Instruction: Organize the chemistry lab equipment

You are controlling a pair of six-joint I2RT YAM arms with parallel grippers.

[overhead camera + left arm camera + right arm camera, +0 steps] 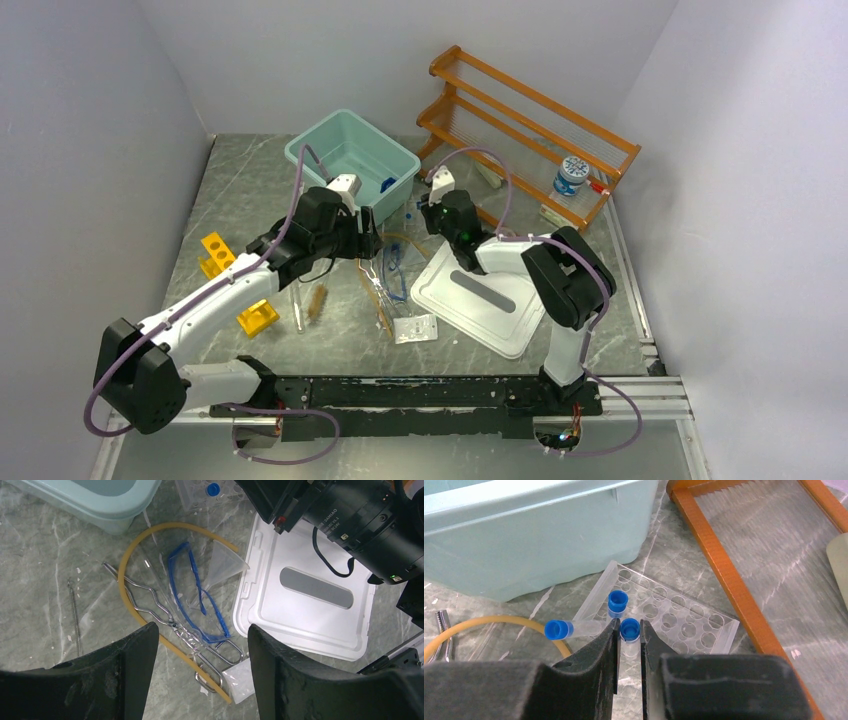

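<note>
My right gripper (629, 625) is shut on an upright blue-capped vial (630, 631), held just over the near edge of a clear holed rack (684, 625). A second vial (617, 601) stands in that rack and a third (559, 629) lies beside it. My left gripper (202, 632) hangs open and empty above blue-framed goggles (173, 587), metal tongs (150, 597) and amber tubing (131, 555), which lie tangled on the table. A clear funnel (222, 562) rests on the goggles. The yellow rack (215, 252) sits at the left.
A teal bin (350, 150) stands at the back, the orange shelf (530, 130) with a small jar (571, 175) at the back right. A white lid (480, 300) lies under the right arm. A thin brush (75, 612) and a small clear bag (240, 680) lie nearby.
</note>
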